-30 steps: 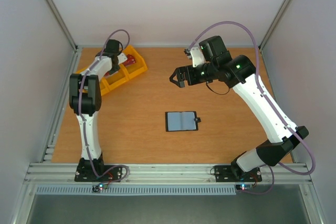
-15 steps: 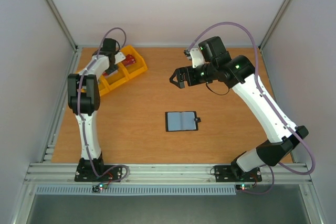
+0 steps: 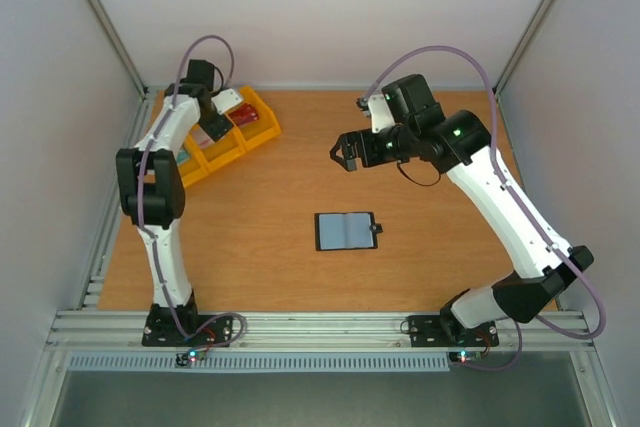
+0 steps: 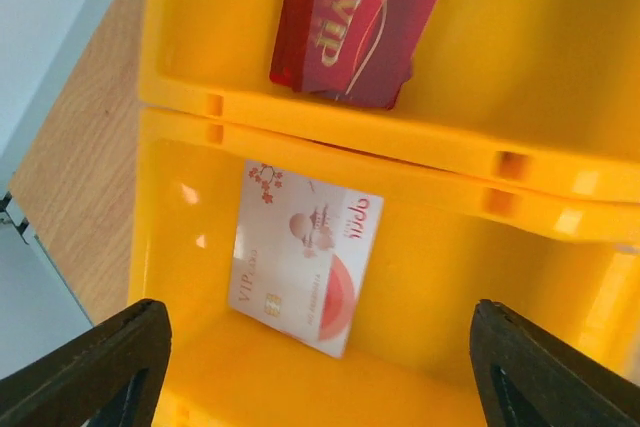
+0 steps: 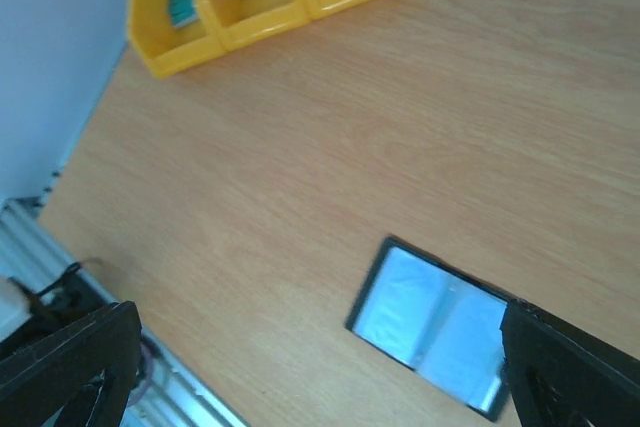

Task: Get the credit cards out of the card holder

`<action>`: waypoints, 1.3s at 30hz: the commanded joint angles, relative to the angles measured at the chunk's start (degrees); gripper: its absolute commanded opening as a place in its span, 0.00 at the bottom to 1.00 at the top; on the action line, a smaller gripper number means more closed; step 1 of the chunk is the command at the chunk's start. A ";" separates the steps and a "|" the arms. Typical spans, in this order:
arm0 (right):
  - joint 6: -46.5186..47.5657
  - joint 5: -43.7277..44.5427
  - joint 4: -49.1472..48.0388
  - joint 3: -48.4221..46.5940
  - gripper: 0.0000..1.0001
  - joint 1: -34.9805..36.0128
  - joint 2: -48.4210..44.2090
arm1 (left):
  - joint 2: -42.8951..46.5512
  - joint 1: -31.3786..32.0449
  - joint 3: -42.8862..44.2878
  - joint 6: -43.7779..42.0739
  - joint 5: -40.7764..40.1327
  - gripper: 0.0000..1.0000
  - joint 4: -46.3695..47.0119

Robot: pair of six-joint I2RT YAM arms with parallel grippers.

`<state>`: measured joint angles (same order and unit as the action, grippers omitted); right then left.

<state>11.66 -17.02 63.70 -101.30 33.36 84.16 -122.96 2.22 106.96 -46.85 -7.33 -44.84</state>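
— Where is our wallet (image 3: 346, 231)?
— Open on the table (image 3: 260, 247), six o'clock from our right claw (image 3: 345, 150), jaws wide, empty.
— Our left claw (image 4: 320, 372)?
— Wide too, empty, over the yellow bins (image 4: 560, 277) at ten o'clock; we see a white card (image 4: 305, 259) beneath, red cards (image 4: 350, 22) in the next compartment.

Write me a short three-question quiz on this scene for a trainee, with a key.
1. True or false: the card holder lies open on the table.
2. The white card lies: A) in the card holder; B) in a yellow bin; C) on the bare table.
3. What does the left claw hold?
Key: 1 true; 2 B; 3 nothing, it is open above the yellow bin.
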 commanded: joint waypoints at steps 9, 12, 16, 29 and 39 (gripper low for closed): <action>0.29 31.02 9.43 18.59 0.93 -0.39 0.98 | 20.42 -0.37 0.01 13.75 21.29 0.99 -17.81; -0.05 25.70 6.69 24.29 0.89 -0.37 4.84 | 23.58 -0.39 -2.89 14.99 25.01 0.99 -21.27; 0.20 17.71 0.50 28.49 0.93 -0.38 8.39 | 26.45 -0.37 -6.08 16.73 27.74 0.99 -24.21; -0.18 13.12 -4.94 28.04 0.84 0.83 23.33 | 29.71 -0.33 -13.41 20.18 29.81 0.99 -22.90; -1.82 20.56 -5.51 25.79 0.63 5.45 32.53 | 29.70 -0.32 -14.67 21.02 29.59 1.00 -22.40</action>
<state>11.14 -0.40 60.18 -76.14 38.13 112.22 -94.80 2.22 92.60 -26.94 21.23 -68.25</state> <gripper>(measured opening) 0.716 0.995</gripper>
